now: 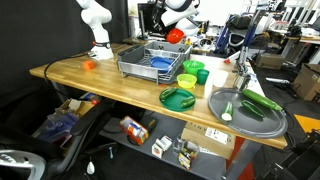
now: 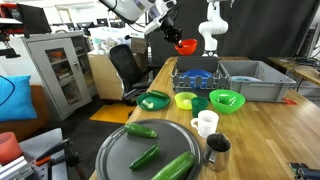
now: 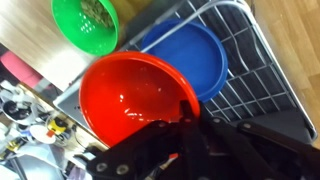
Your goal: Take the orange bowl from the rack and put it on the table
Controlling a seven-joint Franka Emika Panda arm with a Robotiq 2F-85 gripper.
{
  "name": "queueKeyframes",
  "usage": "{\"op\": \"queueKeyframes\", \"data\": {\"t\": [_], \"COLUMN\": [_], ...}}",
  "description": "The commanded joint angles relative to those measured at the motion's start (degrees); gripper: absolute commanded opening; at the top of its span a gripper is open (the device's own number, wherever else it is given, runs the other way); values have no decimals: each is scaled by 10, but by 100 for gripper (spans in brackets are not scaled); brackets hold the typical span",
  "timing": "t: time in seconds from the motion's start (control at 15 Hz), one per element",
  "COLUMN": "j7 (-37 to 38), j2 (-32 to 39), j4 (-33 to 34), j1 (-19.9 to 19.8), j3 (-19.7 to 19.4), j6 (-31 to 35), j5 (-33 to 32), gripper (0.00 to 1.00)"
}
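The orange bowl (image 3: 135, 95) is clamped at its rim by the gripper (image 3: 180, 122), above the rack (image 3: 255, 90) seen at the right of the wrist view. The bowl's lower edge is hidden behind the gripper's blurred dark body.

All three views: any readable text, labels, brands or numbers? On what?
No legible text in any view.
The boxes under the table: any print is too small and blurred to read.
The orange bowl, blue dish, green bowl: no markings visible in the wrist view.
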Motion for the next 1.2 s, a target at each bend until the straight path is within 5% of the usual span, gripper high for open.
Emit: {"op": "queueKeyframes", "data": {"t": [0.0,0.6,1.13], "j7": [150,443,351], "j2": [-91,-239,-146], "j4": [-142,-449,-424], "j1": [38,-27,-135], "j3": [-7,42,40], "j6": [-33,20,217], "j5": [-28,-58,-46], "gripper": [2,2,2]}}
